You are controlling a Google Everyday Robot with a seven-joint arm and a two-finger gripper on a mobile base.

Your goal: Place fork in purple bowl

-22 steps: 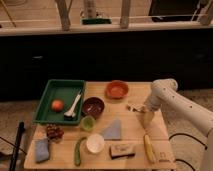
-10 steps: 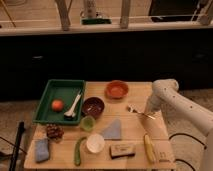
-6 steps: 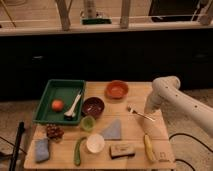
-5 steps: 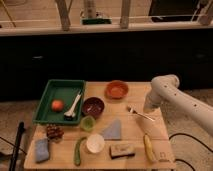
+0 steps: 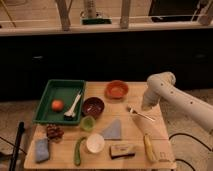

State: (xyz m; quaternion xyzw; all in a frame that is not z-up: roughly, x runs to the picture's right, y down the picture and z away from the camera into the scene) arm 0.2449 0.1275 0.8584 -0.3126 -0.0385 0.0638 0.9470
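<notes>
The fork [image 5: 140, 114] is thin and silvery and lies flat on the wooden table [image 5: 135, 134], right of centre, with its tines pointing left. The purple bowl [image 5: 93, 106] sits left of it, near the table's middle, beside the green tray. My gripper [image 5: 146, 106] is at the lower end of the white arm [image 5: 162, 87], just above the fork's middle and on its far side. It is well to the right of the purple bowl. It does not touch the fork.
An orange bowl [image 5: 116, 89] stands at the back. The green tray [image 5: 46, 97] holds an orange fruit [image 5: 57, 105] and a white utensil [image 5: 74, 104]. In front are a green cup [image 5: 88, 123], a white cup [image 5: 95, 143], a grey cloth [image 5: 113, 130], a banana [image 5: 149, 147] and a wrapped bar [image 5: 122, 149].
The arm has drawn up and slightly left, uncovering the fork. The fork lies in about the same place on the table.
</notes>
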